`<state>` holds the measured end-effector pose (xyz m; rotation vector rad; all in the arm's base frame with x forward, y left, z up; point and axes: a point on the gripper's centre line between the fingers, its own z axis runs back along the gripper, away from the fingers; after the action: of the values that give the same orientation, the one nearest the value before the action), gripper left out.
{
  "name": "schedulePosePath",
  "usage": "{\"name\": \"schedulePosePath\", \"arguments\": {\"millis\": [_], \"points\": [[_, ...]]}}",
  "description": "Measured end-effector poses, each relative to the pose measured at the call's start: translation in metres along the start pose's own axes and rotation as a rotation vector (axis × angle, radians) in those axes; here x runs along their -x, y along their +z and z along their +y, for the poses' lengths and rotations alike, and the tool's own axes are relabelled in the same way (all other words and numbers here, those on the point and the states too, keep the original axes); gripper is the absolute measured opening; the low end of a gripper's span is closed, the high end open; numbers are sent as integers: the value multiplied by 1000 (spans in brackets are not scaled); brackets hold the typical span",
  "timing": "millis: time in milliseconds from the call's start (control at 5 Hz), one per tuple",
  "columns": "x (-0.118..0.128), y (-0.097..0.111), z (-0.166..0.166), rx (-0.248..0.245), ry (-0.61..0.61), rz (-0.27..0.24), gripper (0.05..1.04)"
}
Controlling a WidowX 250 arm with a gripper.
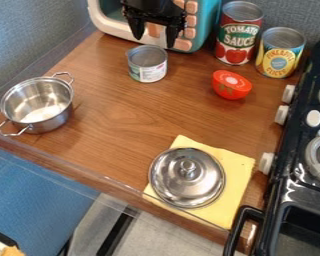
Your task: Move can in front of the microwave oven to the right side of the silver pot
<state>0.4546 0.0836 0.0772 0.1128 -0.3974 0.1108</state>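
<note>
Can (147, 64): upright on the table (132, 107), right in front of the microwave (205, 25); just below the fingers in the view, a little nearer the camera, with its grey top facing up.
Gripper (154, 41): black, hanging down at the top edge, in front of the microwave; fingers spread, with nothing pinched in the gap; contact with the can – cannot tell.
Microwave: teal with a pale rim and orange buttons, behind the fingers and partly hidden by them.
Tomato (231, 84): red, to the right of the fingers and lower in the view, leaf mark facing the camera.
Red can (239, 37): upright, to the right of the fingers, beside the microwave.
Yellow can (280, 55): upright, farther right of the fingers, just beside the red one.
Pot (66, 107): silver, two handles, upright; well to the left of the fingers and lower, near the table's left edge.
Lid (206, 182): silver, knob up, well below the fingers; lying on the cloth, partly past its left edge.
Cloth (239, 172): yellow, flat, by the near edge.
Stove (289, 150): black, pale knobs – far right of the fingers.
</note>
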Motion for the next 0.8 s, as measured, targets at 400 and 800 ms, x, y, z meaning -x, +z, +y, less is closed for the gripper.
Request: {"name": "schedulePosePath", "arguments": {"millis": [400,800], "points": [[-2,-14,-2,13,-5,9,1001],[-4,-17,-2,22,-16,9,1001]]}}
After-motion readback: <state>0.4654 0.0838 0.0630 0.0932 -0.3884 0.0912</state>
